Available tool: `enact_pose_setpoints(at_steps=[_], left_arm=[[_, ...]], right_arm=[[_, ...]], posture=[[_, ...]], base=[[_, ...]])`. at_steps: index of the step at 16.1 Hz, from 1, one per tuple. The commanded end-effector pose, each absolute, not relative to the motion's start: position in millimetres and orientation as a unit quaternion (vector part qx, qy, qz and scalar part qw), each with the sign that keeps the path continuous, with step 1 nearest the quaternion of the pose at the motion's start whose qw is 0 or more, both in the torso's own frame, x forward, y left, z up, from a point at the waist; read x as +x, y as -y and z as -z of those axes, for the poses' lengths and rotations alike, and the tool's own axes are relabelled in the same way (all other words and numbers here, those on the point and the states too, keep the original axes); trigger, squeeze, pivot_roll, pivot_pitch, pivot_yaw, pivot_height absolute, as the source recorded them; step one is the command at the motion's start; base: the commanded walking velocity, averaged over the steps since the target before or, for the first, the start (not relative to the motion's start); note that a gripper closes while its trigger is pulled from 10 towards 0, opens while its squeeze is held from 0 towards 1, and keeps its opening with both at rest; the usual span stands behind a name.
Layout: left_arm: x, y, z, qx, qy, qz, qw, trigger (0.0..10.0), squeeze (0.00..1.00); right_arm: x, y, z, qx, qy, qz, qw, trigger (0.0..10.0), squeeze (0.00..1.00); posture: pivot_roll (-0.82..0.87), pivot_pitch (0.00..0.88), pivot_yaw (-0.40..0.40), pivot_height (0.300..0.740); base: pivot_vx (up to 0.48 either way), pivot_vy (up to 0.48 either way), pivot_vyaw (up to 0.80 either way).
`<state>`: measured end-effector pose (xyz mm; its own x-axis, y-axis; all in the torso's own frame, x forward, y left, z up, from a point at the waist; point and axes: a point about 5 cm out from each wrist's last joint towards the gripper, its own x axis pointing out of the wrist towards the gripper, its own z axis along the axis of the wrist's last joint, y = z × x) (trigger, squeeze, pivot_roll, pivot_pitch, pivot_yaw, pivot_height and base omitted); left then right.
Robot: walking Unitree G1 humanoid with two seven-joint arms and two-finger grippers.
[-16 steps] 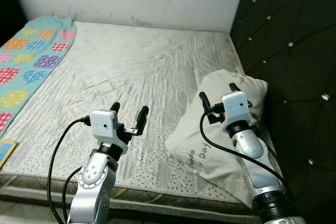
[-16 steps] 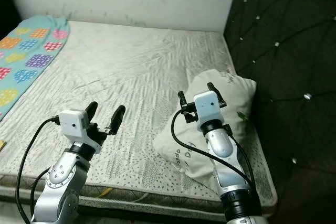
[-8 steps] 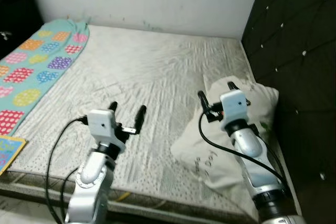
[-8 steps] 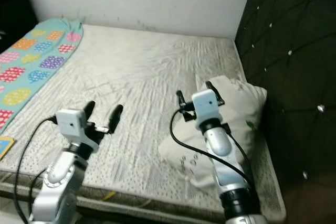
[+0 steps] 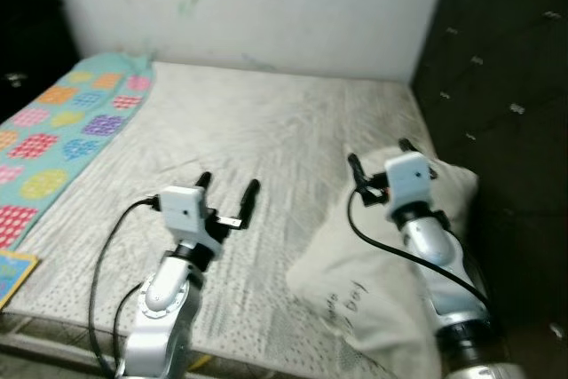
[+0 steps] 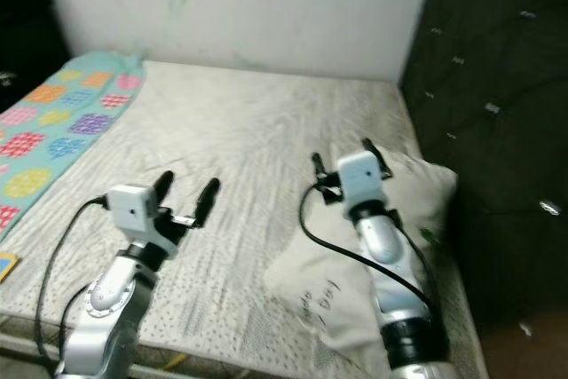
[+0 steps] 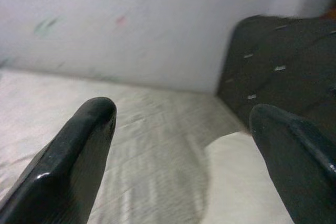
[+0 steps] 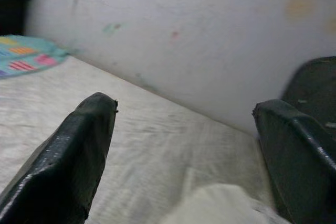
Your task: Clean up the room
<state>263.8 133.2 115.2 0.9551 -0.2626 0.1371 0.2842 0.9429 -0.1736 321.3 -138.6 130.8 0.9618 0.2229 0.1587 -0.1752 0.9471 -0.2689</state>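
Now right gripper spread over pillow; left gripper spread, beside.

mattress: matt pale cloth, finely creased, is seen mid-frame
pillow: soft white cloth, crumpled, lower right
blanket: smooth printed cloth, left edge
headboard: dark tufted padding, studs glinting
fingers: glossy black plastic
arms: brushed silver metal
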Motion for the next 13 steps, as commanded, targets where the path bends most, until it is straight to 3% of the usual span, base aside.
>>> enact_pose_setpoints(at_steps=[1, 6, 9, 13], left_arm=[[266.1, -132.5, -117.9, -0.102, 0.058, 0.134, 0.984, 10.0, 0.00], [267.2, -134.7, -115.1, -0.104, 0.049, 0.120, 0.986, 10.0, 0.00], [269.2, -136.4, -113.5, -0.114, 0.039, 0.100, 0.988, 10.0, 0.00], [269.6, -135.6, -114.5, -0.107, 0.041, 0.101, 0.988, 10.0, 0.00]], right_arm=[[323.2, 141.2, -135.2, -0.137, 0.100, -0.100, 0.980, 10.0, 0.00], [323.2, 143.3, -133.4, -0.130, 0.093, -0.096, 0.982, 10.0, 0.00], [323.3, 143.8, -133.9, -0.132, 0.095, -0.096, 0.982, 10.0, 0.00], [323.5, 143.1, -134.8, -0.135, 0.098, -0.099, 0.981, 10.0, 0.00]], posture=[[-0.04, 0.000, -0.020, 0.740], [-0.03, 0.000, -0.021, 0.740], [-0.04, 0.000, -0.022, 0.740], [-0.04, 0.000, -0.024, 0.740]], base=[[0.000, 0.000, 0.00], [0.000, 0.000, 0.00], [0.000, 0.000, -0.71], [0.000, 0.000, 0.00]])
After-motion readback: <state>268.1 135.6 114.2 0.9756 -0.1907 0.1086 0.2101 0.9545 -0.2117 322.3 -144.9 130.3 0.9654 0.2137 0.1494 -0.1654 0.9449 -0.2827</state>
